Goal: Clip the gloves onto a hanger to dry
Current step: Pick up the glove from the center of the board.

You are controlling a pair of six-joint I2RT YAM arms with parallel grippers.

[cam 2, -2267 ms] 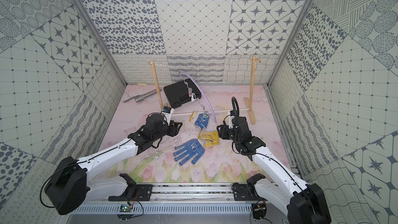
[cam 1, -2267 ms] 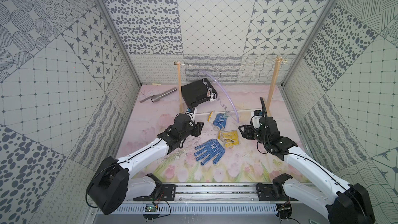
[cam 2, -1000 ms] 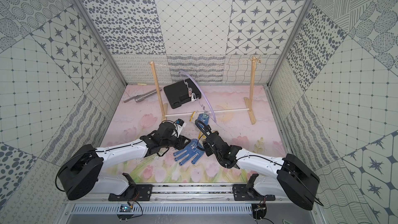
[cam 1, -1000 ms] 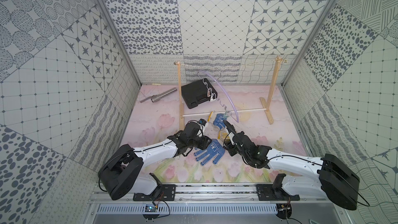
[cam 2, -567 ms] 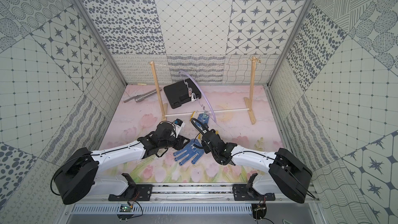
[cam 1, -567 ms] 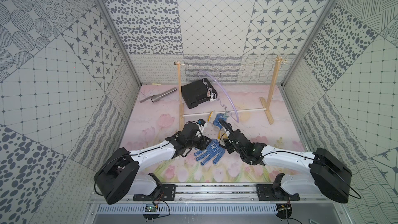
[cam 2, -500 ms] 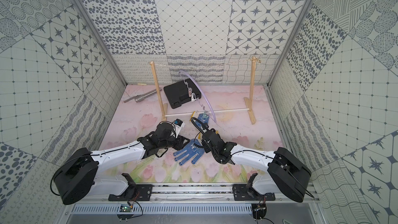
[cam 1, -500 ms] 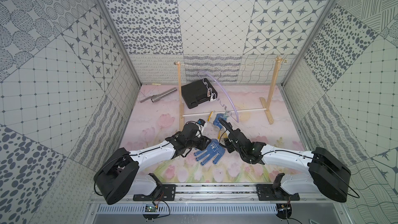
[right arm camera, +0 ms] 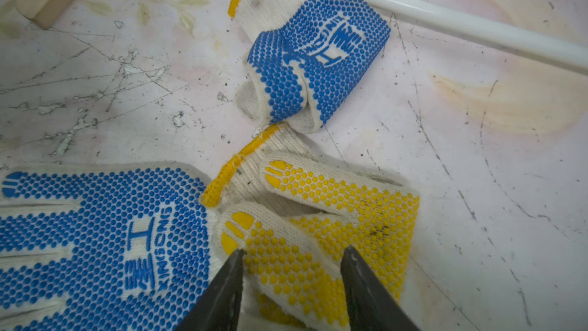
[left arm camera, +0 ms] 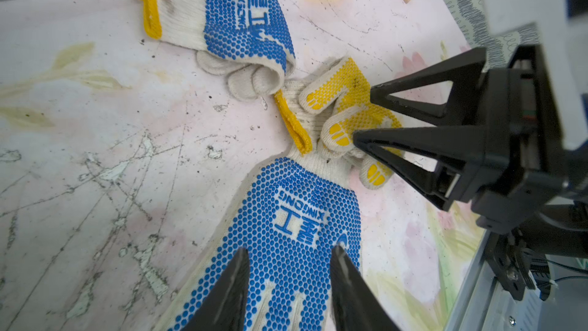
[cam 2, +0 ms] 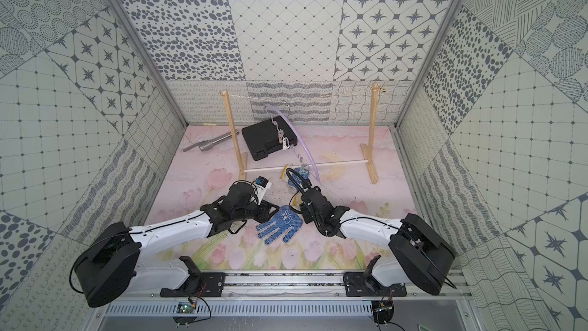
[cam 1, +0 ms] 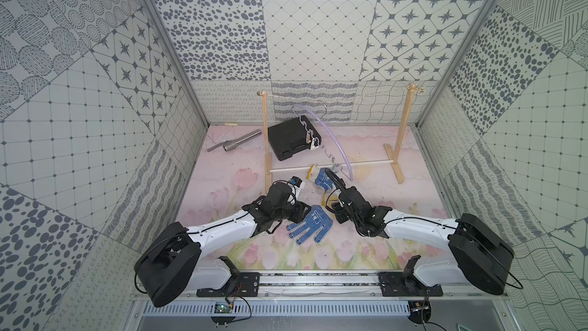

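Three gloves lie close together on the pink floor. A flat blue-dotted glove [cam 1: 310, 224] [cam 2: 281, 222] [left arm camera: 296, 218] lies palm up under my left gripper [cam 1: 302, 213] [left arm camera: 288, 269], which is open with its jaws over the palm. A crumpled yellow-dotted glove [right arm camera: 334, 205] [left arm camera: 343, 103] sits between the open jaws of my right gripper [right arm camera: 291, 256] [cam 1: 332, 210], whose tips rest on it. A folded blue-dotted glove [cam 1: 323, 179] [right arm camera: 315, 58] lies just behind. The lilac hanger [cam 1: 331, 141] [cam 2: 302, 144] hangs from the string, untouched.
A wooden two-post frame [cam 1: 265, 141] with a string and a white floor rod [right arm camera: 477, 30] stands just behind the gloves. A black case [cam 1: 291, 141] and a metal tube [cam 1: 235, 144] lie at the back left. The two grippers are close together.
Both arms have come in from the sides and lowered onto the gloves. Over the last second the right gripper edged onto the yellow glove and its jaws narrowed; the left hardly moved.
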